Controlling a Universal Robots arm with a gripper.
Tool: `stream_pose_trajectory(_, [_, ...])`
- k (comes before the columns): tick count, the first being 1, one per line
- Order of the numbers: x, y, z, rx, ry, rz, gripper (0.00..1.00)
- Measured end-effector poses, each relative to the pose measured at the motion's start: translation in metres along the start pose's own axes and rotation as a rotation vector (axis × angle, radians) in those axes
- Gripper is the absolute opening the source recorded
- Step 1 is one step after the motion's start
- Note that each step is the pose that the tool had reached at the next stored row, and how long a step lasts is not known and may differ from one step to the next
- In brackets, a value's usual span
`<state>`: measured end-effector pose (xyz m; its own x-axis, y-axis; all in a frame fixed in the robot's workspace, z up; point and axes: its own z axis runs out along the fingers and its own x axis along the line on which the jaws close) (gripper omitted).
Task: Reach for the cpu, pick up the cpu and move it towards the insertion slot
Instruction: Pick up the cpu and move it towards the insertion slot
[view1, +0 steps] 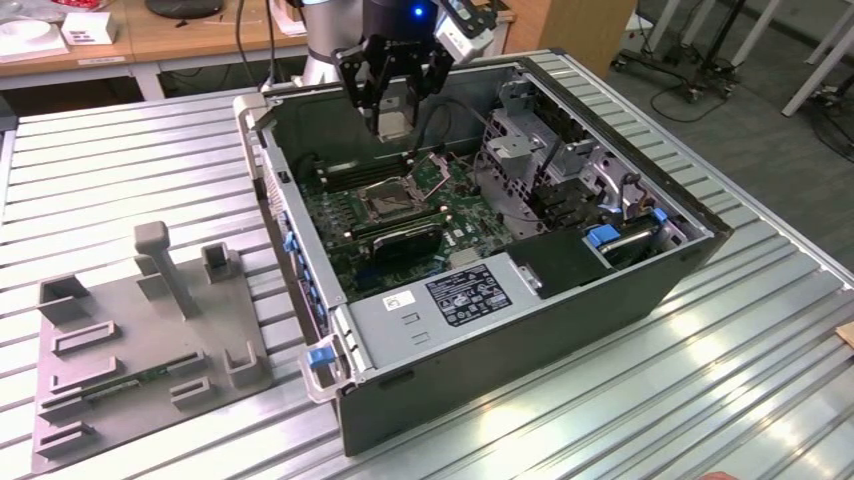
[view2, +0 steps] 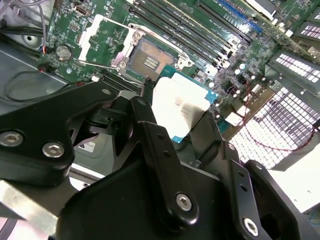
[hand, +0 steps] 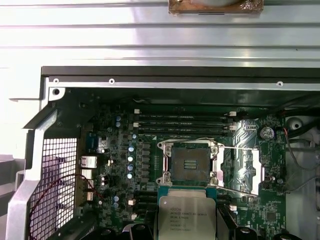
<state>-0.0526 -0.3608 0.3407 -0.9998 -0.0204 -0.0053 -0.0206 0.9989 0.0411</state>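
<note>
Gripper: I see my gripper (view1: 392, 105) hanging over the far end of the open computer case (view1: 667, 270), above the motherboard (view1: 400, 215) and not touching it. In the second wrist view the black fingers (view2: 160, 150) run down either side of the chip.

Jaws: narrow, closed on the cpu (view1: 392, 122); its two edges sit between the fingers.

Cpu: held in the air with its pale metal top in plain sight in both wrist views (view2: 181, 107) (hand: 186, 215). A green rim shows round the silvery top. It is clear of the board, just short of the socket, not over it as I read the first wrist view.

Insertion slot: the square socket (view1: 388, 200) with a dark centre and silvery frame lies on the board below the gripper. In the first wrist view I see it (hand: 190, 164) just beyond the chip's edge, uncovered, with a thin wire lever (hand: 235, 170) beside it. The second wrist view (view2: 150, 60) shows its frame flap lying open alongside.

Memory slots: long black slots (hand: 185, 125) run past the far side of the socket.

Case: lying on its side on the ribbed metal table (view1: 120, 180), open side up, a grey power supply box (view1: 447, 300) at the near end.

Fixture: a grey holder plate (view1: 140, 340) with upright posts sits on the table at the exterior view's left, close beside the case.
</note>
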Motion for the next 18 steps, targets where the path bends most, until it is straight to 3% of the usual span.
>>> stream_pose_trajectory(9, [-0.0009, 0.0074, 0.0011, -0.008, -0.0001, 0.0, 0.54])
stream_pose_trajectory(18, [-0.0045, 0.0102, 0.0022, -0.013, 0.0, 0.0, 0.54])
